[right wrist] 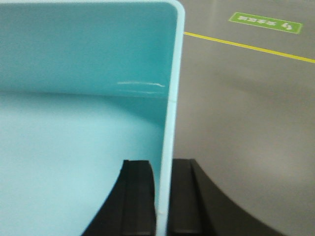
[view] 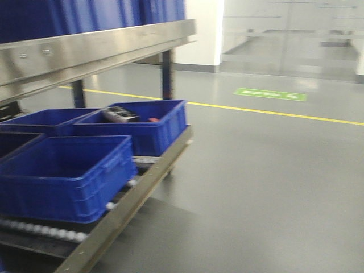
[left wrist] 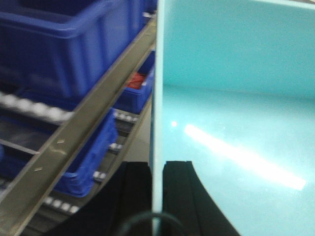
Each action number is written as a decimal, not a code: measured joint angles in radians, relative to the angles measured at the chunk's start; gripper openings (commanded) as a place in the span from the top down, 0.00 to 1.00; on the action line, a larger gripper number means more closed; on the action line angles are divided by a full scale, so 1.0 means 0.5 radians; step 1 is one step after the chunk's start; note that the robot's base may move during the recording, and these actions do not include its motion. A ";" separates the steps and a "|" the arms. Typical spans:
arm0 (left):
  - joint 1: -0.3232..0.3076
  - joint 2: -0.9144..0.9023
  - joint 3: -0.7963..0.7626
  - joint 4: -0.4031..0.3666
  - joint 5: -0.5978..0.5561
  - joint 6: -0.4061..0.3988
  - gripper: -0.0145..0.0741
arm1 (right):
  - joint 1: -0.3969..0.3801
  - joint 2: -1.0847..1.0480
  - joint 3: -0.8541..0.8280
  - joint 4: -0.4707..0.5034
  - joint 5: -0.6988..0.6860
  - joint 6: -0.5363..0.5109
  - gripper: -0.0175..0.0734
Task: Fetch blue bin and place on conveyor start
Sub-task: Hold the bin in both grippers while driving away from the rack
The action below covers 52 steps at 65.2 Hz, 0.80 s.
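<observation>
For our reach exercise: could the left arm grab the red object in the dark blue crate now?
Probably not: the left gripper is clamped on the blue bin wall, leaving no free hand.

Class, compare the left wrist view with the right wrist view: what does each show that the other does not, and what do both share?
Only the left wrist view shows dark blue crates, a steel rail and white rollers. Only the right wrist view shows a yellow line and a green sign on the floor. Both show the inside of the light turquoise bin, its wall pinched by a tool: the left tool in one, the right tool in the other.
</observation>
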<state>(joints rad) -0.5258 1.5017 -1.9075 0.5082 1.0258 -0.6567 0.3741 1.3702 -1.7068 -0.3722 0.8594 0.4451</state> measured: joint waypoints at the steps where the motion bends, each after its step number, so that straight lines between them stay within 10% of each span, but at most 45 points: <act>1: 0.000 0.000 0.000 0.000 -0.003 0.000 0.96 | 0.000 0.000 0.000 0.000 0.000 0.000 0.98; 52: 0.000 0.000 0.000 0.004 -0.007 0.000 0.96 | 0.000 0.000 0.000 0.000 0.000 0.003 0.98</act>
<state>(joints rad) -0.5258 1.5017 -1.9075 0.5101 1.0222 -0.6567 0.3741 1.3702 -1.7068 -0.3722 0.8594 0.4468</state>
